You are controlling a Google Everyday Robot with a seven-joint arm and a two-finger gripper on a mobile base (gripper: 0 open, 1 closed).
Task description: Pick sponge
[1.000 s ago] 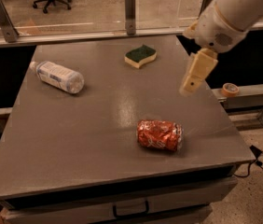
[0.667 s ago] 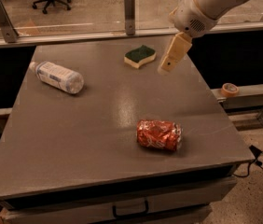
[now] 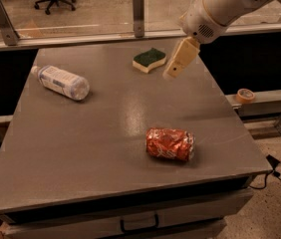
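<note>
Grey tabletop (image 3: pixel 80 173) is seen carrying three things. Nearest, a crushed red can (image 3: pixel 170 144) is laid on its side. Farther back on the left, a clear plastic bottle (image 3: pixel 61 82) is laid down. Toward the far edge the sponge (image 3: pixel 149 59) is found, green side up. The hand (image 3: pixel 172 72) is held just right of it, angled down-left; it is wide apart.
</note>
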